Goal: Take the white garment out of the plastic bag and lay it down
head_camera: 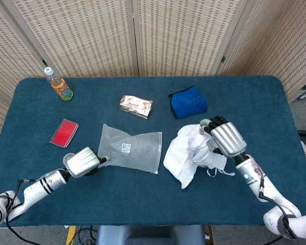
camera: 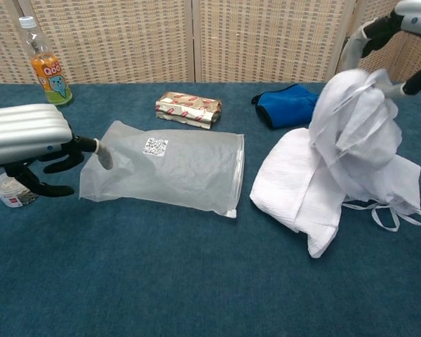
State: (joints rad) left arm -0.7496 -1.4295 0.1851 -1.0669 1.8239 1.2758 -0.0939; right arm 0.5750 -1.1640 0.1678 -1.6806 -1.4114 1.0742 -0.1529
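The clear plastic bag [head_camera: 132,150] lies flat and empty-looking left of centre, with a printed label on it [camera: 172,165]. My left hand [head_camera: 82,162] sits at its left corner with its fingers spread [camera: 28,137]; one fingertip [camera: 104,156] lies on the bag's edge and the thumb is off it. The white garment [head_camera: 186,155] lies outside the bag, right of centre. My right hand [head_camera: 227,139] has opened and is letting a bunched end of the garment [camera: 351,126] drop onto the part spread on the table. In the chest view, the fingers and part of the silver body of the right hand [camera: 407,14] show at the top right.
An orange drink bottle [head_camera: 58,86] stands at the back left. A red packet [head_camera: 64,132], a foil-wrapped packet [head_camera: 136,105] and a blue pouch [head_camera: 187,102] lie on the blue table [head_camera: 158,204]. A small clear tub [camera: 10,191] sits under my left hand.
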